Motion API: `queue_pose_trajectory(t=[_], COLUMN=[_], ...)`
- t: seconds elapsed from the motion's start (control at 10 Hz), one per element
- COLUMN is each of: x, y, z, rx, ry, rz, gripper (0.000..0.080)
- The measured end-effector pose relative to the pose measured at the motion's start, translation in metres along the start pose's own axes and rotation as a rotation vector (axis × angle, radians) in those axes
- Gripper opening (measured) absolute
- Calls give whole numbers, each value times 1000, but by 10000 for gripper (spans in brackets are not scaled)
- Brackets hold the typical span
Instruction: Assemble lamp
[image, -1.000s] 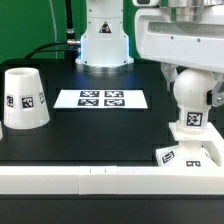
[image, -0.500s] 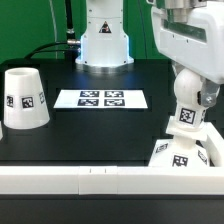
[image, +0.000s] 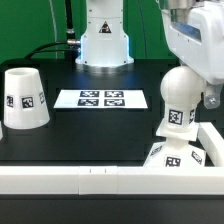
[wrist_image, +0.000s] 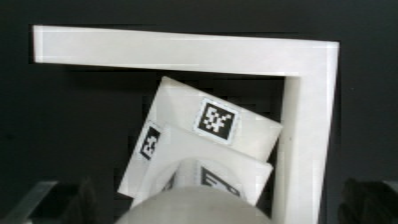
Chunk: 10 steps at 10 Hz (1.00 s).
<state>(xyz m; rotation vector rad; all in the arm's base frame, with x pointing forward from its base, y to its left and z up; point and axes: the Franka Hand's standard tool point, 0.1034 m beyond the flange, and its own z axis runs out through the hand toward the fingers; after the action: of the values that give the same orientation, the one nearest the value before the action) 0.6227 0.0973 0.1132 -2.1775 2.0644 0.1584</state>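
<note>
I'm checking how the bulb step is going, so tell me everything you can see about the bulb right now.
The bulb is white, smooth plastic by its look, with a round head and a narrower neck that carries a black-and-white square tag. It stands roughly upright, slightly tilted, its lower end meeting the square base in the corner of the white rail. The gripper's fingers are hidden behind its head, but they are open, not gripping it. The base looks flat, not tipped.
</note>
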Motion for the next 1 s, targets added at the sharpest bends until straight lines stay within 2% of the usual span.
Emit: queue_pose_trajectory(t=[0.1,0.2,0.3,0.4,0.6,1.0], x=[-4,-10,-19,-20,-13,-16], y=[7,8,10,12,31,30], z=[-4,-9,-11,-14,-20,-17], rx=[-51,-68,-73,-62,-67,-69], ry=[-13,-15,-2,-14,-32,-33], rz=[-110,-206,-289,-393,-502,-506], gripper=[693,698,698,698,698,698])
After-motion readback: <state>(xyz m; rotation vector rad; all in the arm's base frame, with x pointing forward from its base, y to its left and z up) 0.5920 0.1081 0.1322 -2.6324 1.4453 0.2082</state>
